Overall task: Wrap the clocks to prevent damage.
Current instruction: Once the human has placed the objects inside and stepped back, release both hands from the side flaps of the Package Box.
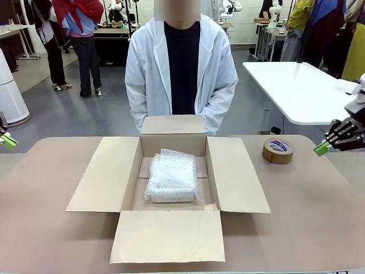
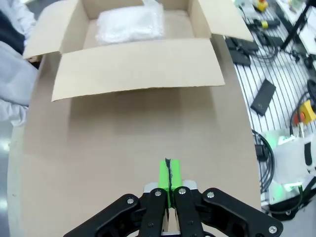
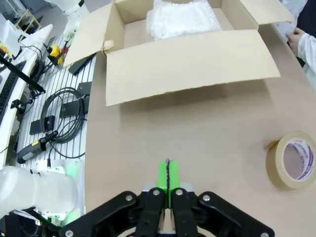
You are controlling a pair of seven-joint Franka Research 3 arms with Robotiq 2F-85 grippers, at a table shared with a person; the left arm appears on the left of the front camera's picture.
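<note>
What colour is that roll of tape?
The tape roll is tan-brown, with a white, purple-printed core; clearest in the right wrist view.

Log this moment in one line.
left end effector: shut, empty | right end effector: shut, empty | bubble-wrapped bundle: in open cardboard box | tape roll: on table

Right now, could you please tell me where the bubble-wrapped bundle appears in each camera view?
Front view: the bubble-wrapped bundle lies mid-picture, inside the open cardboard box.
Left wrist view: the bundle is at the top, left of centre, beyond the box's broad near flap.
Right wrist view: the bundle is at the top edge, slightly right of centre, beyond the near flap.
Shared landmark: the open cardboard box around it.
</note>
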